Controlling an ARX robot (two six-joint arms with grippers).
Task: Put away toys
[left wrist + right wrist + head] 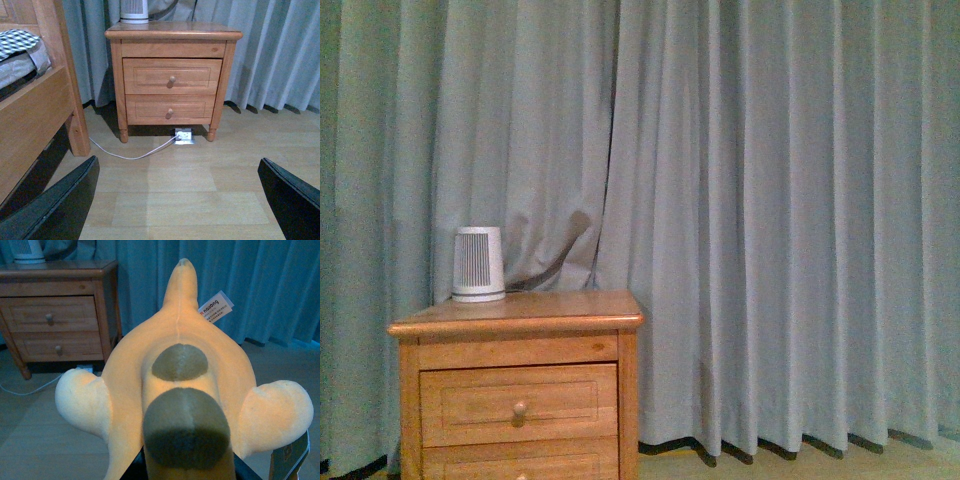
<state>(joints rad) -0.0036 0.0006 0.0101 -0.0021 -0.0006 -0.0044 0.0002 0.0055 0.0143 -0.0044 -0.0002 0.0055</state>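
Filling right gripper (pixel 212 467): plush toy (pixel 180 365)

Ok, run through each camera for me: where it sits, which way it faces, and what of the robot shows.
Front: on the robot's body, facing the curtain and the nightstand with a white appliance on top; no arm shows.
Left wrist: low over the floor, facing the nightstand's drawers; the open left gripper frames the view.
Right wrist: filled by the plush toy in the right gripper; both fingers show.
Shared: all three see the nightstand and curtain.
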